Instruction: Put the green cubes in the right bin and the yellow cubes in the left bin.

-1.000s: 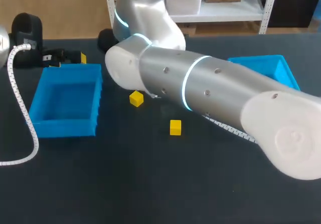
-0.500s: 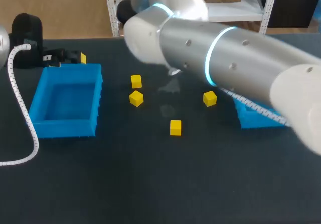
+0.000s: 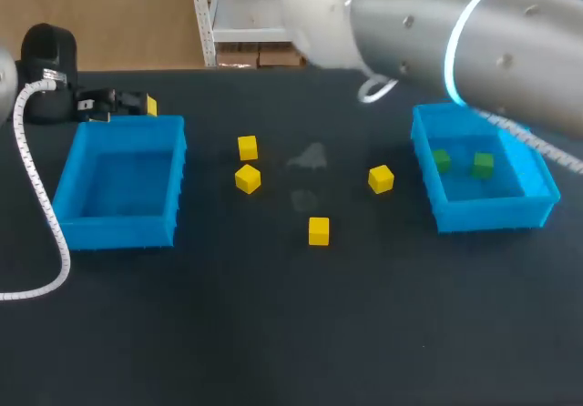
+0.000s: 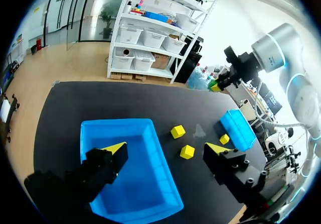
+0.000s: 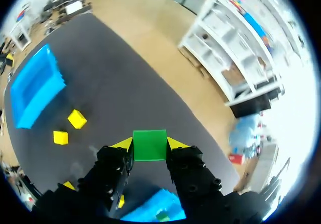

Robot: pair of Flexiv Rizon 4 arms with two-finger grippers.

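My right gripper (image 5: 149,146) is shut on a green cube (image 5: 149,144) and is high above the table. In the head view the left gripper shows, and the right arm (image 3: 428,33), crossing the back of the table. Two green cubes (image 3: 442,160) (image 3: 483,163) lie in the right blue bin (image 3: 492,213). Several yellow cubes lie on the table between the bins (image 3: 247,147) (image 3: 247,179) (image 3: 381,179) (image 3: 318,231). The left blue bin (image 3: 118,233) has nothing in it. My left gripper (image 4: 165,148) is open above that left bin (image 4: 100,133), near its back left corner.
A white corrugated cable (image 3: 41,206) runs along the left side of the left bin. My black left gripper is held above the table's back left corner. The table is a dark mat, with bare surface in front of the bins.
My right arm has swung up and back to the right from low over the middle of the table, uncovering the right bin and the yellow cubes. The left arm has stayed still.
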